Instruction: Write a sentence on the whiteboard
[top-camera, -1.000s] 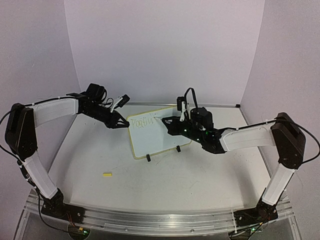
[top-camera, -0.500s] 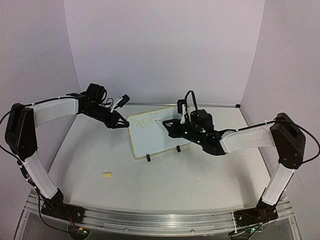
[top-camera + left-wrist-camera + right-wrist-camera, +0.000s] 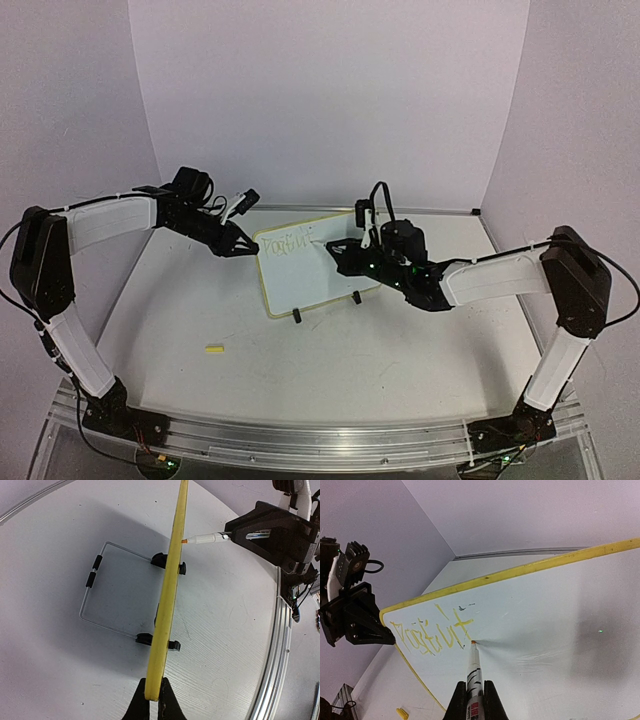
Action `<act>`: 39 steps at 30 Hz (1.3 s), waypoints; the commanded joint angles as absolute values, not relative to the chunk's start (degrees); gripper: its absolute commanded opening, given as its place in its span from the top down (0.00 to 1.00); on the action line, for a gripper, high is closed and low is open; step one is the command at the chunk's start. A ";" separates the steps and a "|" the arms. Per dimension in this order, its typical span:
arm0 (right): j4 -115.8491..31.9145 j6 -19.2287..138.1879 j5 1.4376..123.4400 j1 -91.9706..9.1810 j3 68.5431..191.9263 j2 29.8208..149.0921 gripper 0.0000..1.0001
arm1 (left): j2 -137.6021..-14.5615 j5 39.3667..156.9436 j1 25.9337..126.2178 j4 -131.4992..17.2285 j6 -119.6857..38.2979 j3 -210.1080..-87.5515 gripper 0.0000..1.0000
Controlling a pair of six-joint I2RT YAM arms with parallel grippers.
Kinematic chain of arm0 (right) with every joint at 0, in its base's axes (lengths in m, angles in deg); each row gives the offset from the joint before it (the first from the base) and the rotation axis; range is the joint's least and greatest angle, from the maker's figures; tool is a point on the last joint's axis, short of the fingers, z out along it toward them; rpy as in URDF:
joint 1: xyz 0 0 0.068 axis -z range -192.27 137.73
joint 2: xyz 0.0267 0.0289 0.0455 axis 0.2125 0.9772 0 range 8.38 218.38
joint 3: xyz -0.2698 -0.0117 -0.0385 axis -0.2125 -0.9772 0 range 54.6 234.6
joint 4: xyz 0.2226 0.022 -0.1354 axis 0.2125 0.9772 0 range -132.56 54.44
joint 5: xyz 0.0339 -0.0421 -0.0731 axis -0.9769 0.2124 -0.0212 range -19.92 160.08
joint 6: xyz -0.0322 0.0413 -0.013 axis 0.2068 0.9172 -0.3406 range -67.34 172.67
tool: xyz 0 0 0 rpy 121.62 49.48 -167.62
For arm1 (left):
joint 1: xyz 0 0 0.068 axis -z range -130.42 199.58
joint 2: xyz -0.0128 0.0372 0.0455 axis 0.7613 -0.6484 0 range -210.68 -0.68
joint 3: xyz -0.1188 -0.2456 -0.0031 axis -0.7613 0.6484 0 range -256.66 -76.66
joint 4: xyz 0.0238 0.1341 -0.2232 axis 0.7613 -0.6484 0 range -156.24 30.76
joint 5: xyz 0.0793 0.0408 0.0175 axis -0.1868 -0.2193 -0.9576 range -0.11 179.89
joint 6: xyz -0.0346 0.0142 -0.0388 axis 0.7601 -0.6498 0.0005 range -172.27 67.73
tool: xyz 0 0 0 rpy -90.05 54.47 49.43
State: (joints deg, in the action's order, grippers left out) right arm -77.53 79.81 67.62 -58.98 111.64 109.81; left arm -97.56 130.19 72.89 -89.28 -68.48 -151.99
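Here's the whiteboard [image 3: 318, 270], standing on its two black feet toward the back middle of the worktop [image 3: 400, 360], with a wire stand [image 3: 100, 587] reaching out behind it (you only catch that from the left arm's side). The left claw [image 3: 246, 247] is clenched on the board's left edge, and its fingertips [image 3: 140, 706] pinch the yellow rim from both sides. Over on the right, the right claw [image 3: 335, 246] is clamped around a slim marker [image 3: 473, 667]. The marker's orange tip is pressed right onto the white face, touching it just past the last stroke of the sentence [image 3: 431, 632]. That's a single scrawled line of yellowish letters across the board's upper left, and I can't read it from where I stand. The rest of the white face, out to the right, carries no writing. Down on the worktop, in front of the board and off to the left, lies a small yellow piece [image 3: 214, 349], well apart from both arms.
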 commanded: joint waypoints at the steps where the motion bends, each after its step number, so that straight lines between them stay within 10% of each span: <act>1: -76.58 78.68 72.33 -58.75 112.56 107.08 1.00 | -98.06 127.36 74.09 -92.91 -70.03 -152.95 1.00; 39: -79.87 78.99 73.53 -58.73 111.99 108.66 1.00 | -98.16 127.25 74.19 -92.90 -70.10 -152.95 1.00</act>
